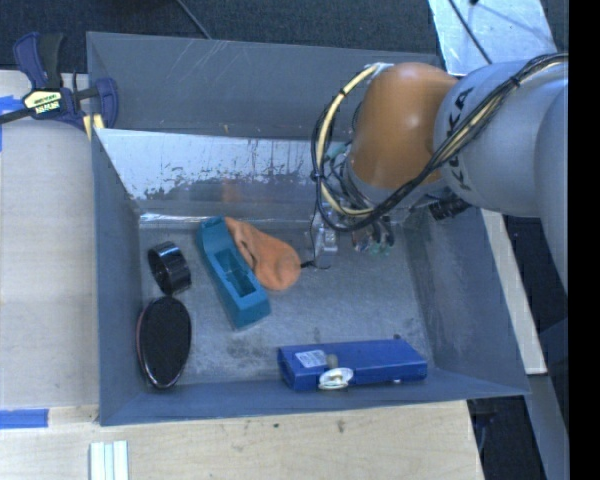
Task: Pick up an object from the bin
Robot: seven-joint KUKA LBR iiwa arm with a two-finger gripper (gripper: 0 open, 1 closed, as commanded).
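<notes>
At centre frame, the pincer (318, 256) is set against a tan pouch (268, 256) propped on a blue tray (235, 278), seemingly for a grasp; its spread cannot be judged.

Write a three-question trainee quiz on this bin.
1. True or false: the black oval lies at the bin's lower left in the view.
2. Which thing lies nearest the gripper? A) tan lump B) black cap C) long blue box
3. Fill in: just left of the tan lump lies an open blue ____.
Key: 1 true; 2 A; 3 tray.
</notes>
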